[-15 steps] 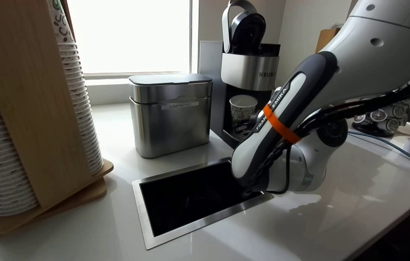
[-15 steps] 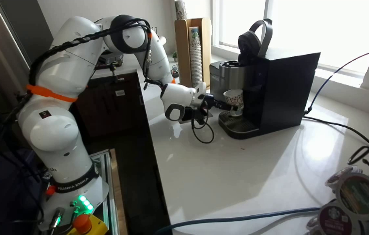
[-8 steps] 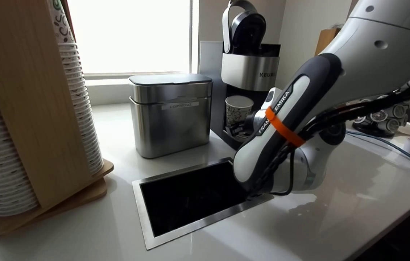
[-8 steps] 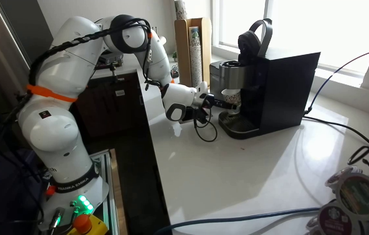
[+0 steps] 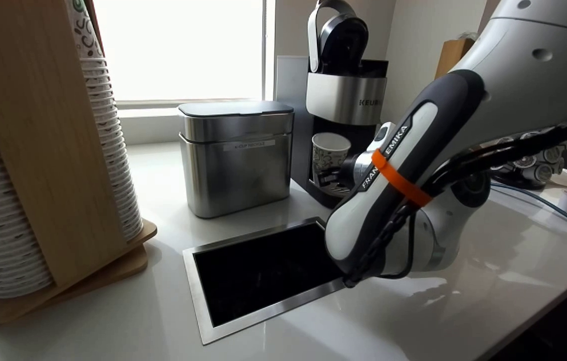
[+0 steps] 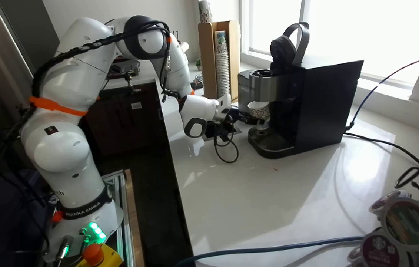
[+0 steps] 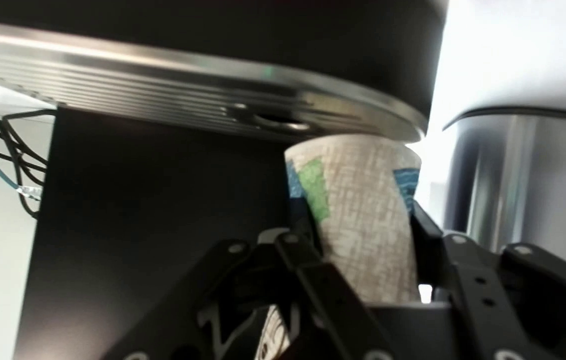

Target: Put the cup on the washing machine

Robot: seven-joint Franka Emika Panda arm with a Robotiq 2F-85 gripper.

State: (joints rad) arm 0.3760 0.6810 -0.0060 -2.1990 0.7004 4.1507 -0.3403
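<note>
The cup (image 5: 331,150) is whitish with a printed pattern and stands roughly upright under the brew head of the machine (image 5: 346,100), a black-and-silver coffee maker. The cup (image 6: 259,109) and machine (image 6: 324,107) also show in the other exterior picture, where the cup is over the far front part of the drip base. My gripper (image 6: 261,121) is shut on the cup's sides. In the wrist view the fingers (image 7: 363,235) press either side of the cup (image 7: 358,195), its bottom close to the machine's drip base. I cannot tell whether its bottom touches the base.
A brushed-steel canister (image 5: 238,165) stands beside the machine. A steel-rimmed opening (image 5: 273,312) is in the counter before it. A wooden holder (image 5: 52,125) carries stacked cups (image 5: 108,140). A pod rack (image 6: 409,222) and blue cable (image 6: 279,247) lie at the near end.
The gripper and the cup have shifted together a little outward, away from the machine's back and toward its front edge. The fingers stay closed on the cup.
</note>
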